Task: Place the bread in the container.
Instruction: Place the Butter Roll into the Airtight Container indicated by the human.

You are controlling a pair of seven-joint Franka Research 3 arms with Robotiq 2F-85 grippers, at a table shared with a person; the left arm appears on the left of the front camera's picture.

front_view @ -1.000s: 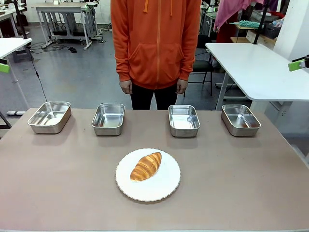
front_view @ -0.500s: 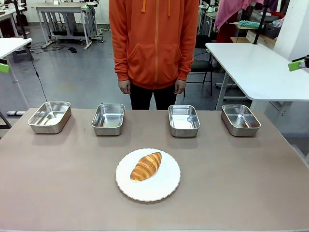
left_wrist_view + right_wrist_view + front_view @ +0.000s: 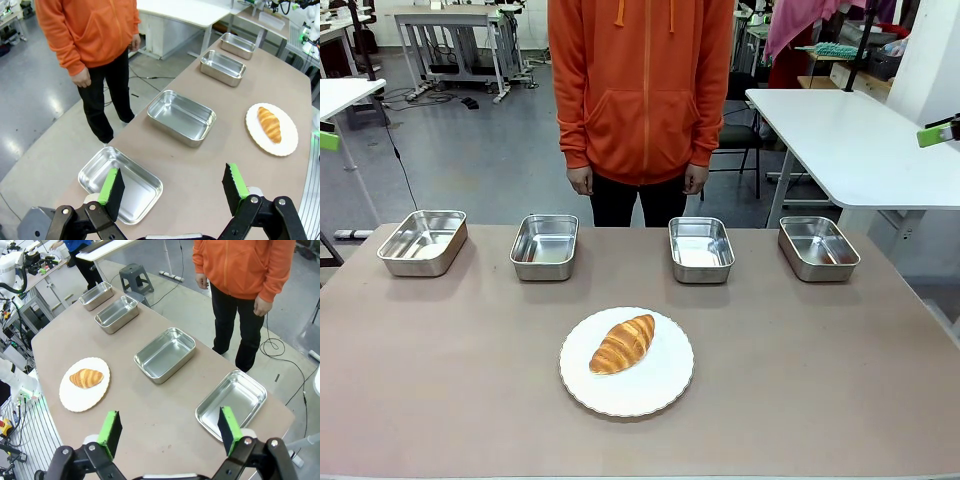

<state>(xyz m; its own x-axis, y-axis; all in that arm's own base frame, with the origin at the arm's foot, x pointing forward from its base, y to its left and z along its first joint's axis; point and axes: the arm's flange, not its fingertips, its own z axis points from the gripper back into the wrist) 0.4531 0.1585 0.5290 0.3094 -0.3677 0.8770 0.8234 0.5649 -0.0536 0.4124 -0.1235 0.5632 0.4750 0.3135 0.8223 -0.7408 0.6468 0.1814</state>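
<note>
both grippers hang high out at the left and right sides. the left gripper (image 3: 172,190) has its fingers spread wide with nothing between them, and so does the right gripper (image 3: 170,429).

in the last second nothing on the table has moved. only the person (image 3: 642,90) has swayed slightly, so the task looks unstarted.

the bread (image 3: 622,343) lies at a slant on a white plate (image 3: 660,395), near the middle of the table's near half, with bare table on every side.

farther off, four empty pans stand in a row along the far edge, well apart: left pan (image 3: 415,265), mid-left pan (image 3: 542,270), mid-right pan (image 3: 702,274), right pan (image 3: 815,270). which one is the container i cannot tell. the way from the plate to each is open.

the person stands beyond the far edge with hands down, clear of the pans.
</note>
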